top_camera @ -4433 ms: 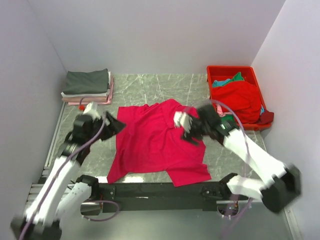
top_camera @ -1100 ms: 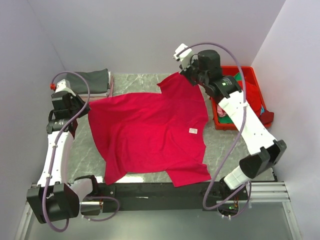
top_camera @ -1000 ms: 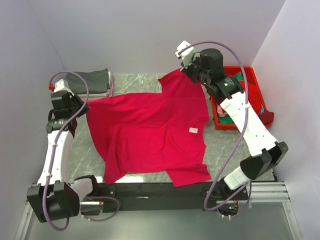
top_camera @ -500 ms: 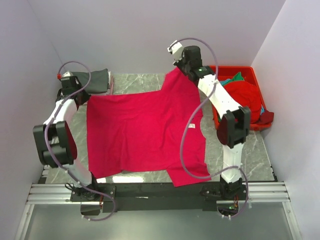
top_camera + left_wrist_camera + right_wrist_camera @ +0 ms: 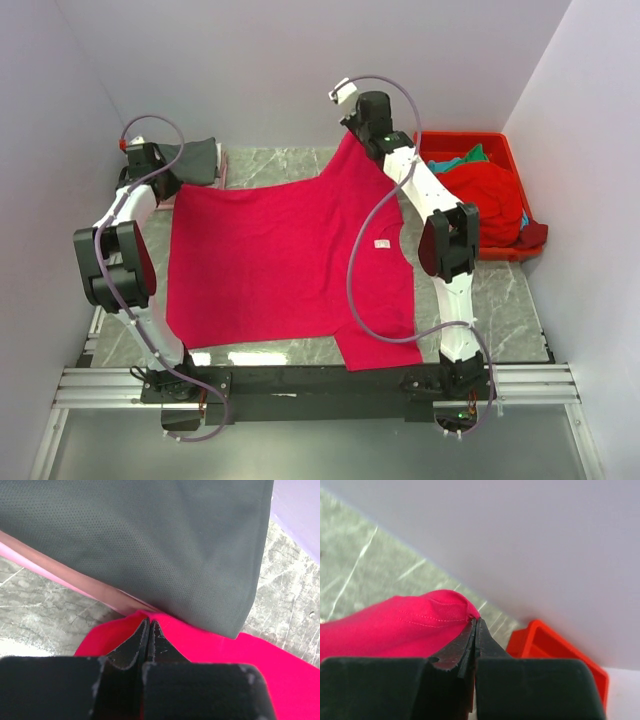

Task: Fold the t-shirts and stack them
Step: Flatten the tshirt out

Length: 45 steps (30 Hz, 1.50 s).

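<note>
Back wall (image 5: 520, 540): plain, pale lilac, matt. It fills the field above and beyond the right fingers (image 5: 459, 652). Table top (image 5: 365, 565): grey-green marbled slab with pale veins, to the left of and beyond those fingers, meeting the wall along a straight seam. The same slab (image 5: 295, 595) lies to the right of the left fingers (image 5: 131, 644), and also to their left. Side walls (image 5: 40, 200): same pale finish, closing in the table on both sides. Lighting: diffuse, with bright glare patches (image 5: 228, 357) on the slab well behind both pairs of fingers.
</note>
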{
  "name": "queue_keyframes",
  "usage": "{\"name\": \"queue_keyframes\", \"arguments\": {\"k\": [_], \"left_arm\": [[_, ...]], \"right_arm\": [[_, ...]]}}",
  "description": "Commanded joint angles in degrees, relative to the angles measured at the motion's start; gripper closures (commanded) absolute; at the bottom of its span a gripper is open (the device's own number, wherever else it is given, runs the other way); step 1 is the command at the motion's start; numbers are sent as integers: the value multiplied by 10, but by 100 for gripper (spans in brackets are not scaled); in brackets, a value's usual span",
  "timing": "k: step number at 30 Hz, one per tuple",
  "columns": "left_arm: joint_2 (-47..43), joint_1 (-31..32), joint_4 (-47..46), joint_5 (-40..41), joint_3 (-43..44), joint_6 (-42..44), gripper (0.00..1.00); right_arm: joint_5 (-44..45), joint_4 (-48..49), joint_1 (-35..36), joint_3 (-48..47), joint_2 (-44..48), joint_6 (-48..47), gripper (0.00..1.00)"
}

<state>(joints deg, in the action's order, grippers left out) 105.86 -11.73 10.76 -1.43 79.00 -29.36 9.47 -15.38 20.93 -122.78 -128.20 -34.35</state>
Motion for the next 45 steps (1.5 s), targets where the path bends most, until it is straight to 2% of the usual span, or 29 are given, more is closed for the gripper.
{"name": "queue_keyframes", "arguments": {"k": [1,7,15,23,45], "left_arm": [[-3,-1,-24,2,27,13,99],[-2,-1,-36,2,17,26,100],[10,-2,-29,6,26,42,100],[-32,-4,-69,11,-30,55,100],[-94,-30,-104,-3,-130,53,100]], "right_arm": [[9,61,-6,-46,0,0,100],[-11,60,-6,-22,13,10,100],[-24,89,-8,80,73,9,100],[-53,123,-14,195,155,21,100],[-124,146,-13,390,295,43,100]]}}
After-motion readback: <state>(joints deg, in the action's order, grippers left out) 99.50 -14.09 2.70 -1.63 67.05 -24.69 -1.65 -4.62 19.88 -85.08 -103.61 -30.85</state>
